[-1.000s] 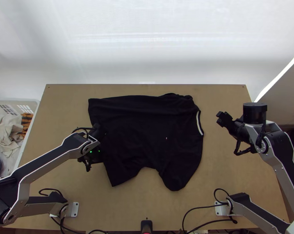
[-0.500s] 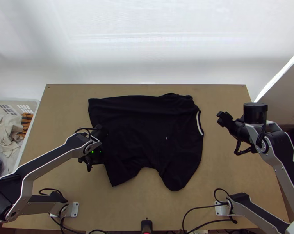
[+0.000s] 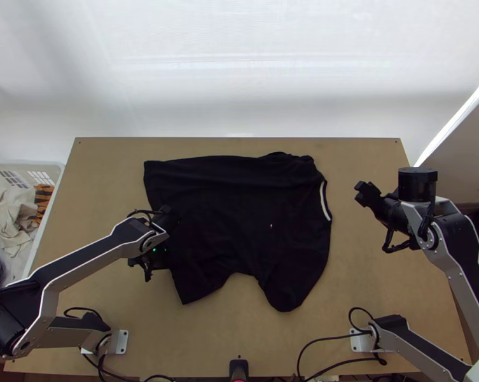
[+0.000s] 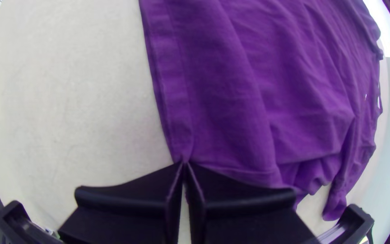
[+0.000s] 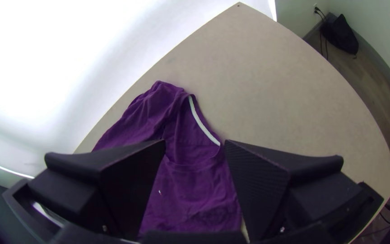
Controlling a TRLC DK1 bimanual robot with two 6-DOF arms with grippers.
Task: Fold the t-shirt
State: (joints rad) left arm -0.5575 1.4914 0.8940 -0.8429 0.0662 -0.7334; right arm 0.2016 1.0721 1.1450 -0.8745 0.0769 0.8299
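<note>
- From the top view, your t-shirt (image 3: 239,216) lies across the middle of the table (image 3: 207,337), mostly spread, with its hem end toward the left arm and its neck end toward the right.
- Look at the neck end: a white strip (image 3: 325,200) curves along the edge. The cloth is rumpled at the far corner beside it, and on your near side a rounded lobe of cloth sticks out.
- Your left gripper (image 3: 155,258) is down at the hem end of the shirt, on the near half of that edge.
- Your right gripper (image 3: 365,194) is above the table just past the neck end — off the cloth, with its two fingers parted.
- At the table's left side you have a white basket (image 3: 55,167) with clothes (image 3: 13,210) in it.
- In the left wrist view, the left gripper (image 4: 184,163) has its tips pressed together on the hem edge of the t-shirt, short of the near corner; you can see the hem band run right into the pinch.
- Beyond those tips the cloth lies over the table in long, soft creases, with a few bunched folds to one side of the fingers.
- In the right wrist view, you see the right gripper (image 5: 195,143) with its fingers wide apart, nothing clamped between them. The shirt's neck end and white strip show past the gap — lying on the table.
- On the floor past the table, you have a black bag-like thing (image 5: 339,36) near the wall, with dark cables (image 5: 326,43) beside it.
</note>
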